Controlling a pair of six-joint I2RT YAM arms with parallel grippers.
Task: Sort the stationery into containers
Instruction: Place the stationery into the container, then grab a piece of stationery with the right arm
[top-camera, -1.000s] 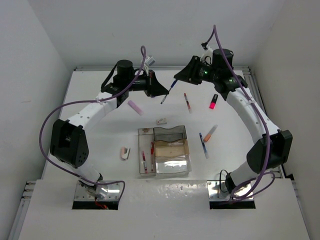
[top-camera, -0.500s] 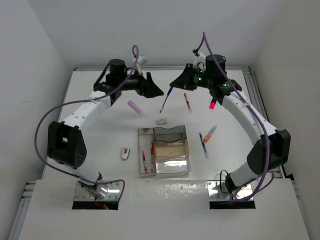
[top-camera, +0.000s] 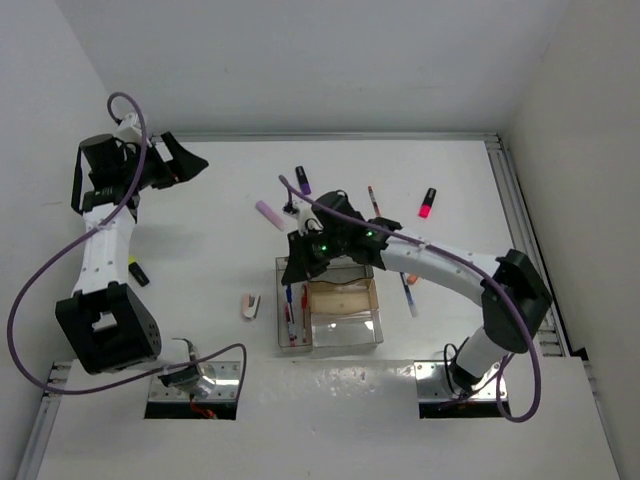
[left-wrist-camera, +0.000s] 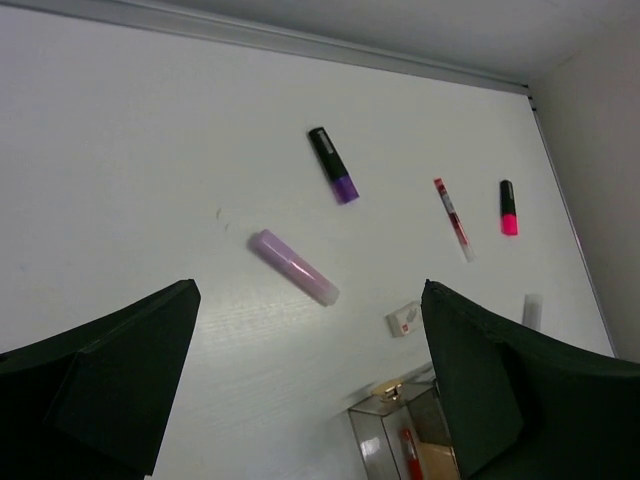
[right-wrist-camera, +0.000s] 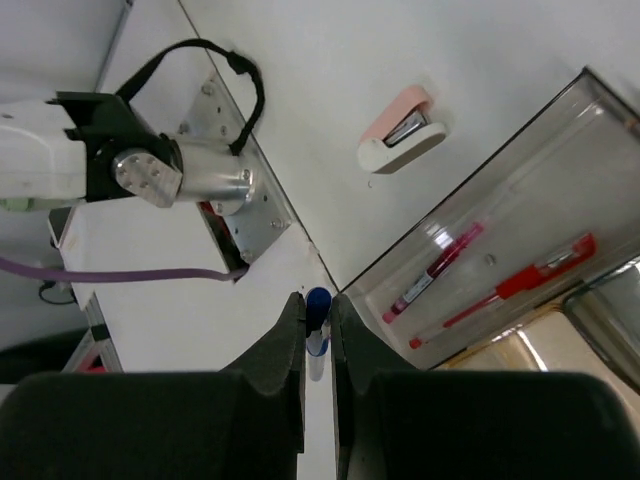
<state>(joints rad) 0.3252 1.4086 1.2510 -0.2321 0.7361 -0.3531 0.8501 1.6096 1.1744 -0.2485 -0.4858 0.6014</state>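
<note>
The right gripper hangs over the far end of the long narrow tray, its fingers pressed together on a blue pen that points down between them. Two red pens lie inside that tray. An amber tray and a clear tray sit against its right side, and a grey one is mostly hidden under the arm. A pink stapler lies on the table just left of the trays.

The left gripper is far off at the back left corner, fingers wide apart and holding nothing. Loose on the table behind the trays are a lilac eraser, a purple highlighter, a red pen, a pink highlighter and a small white eraser. A yellow highlighter lies near the left edge
</note>
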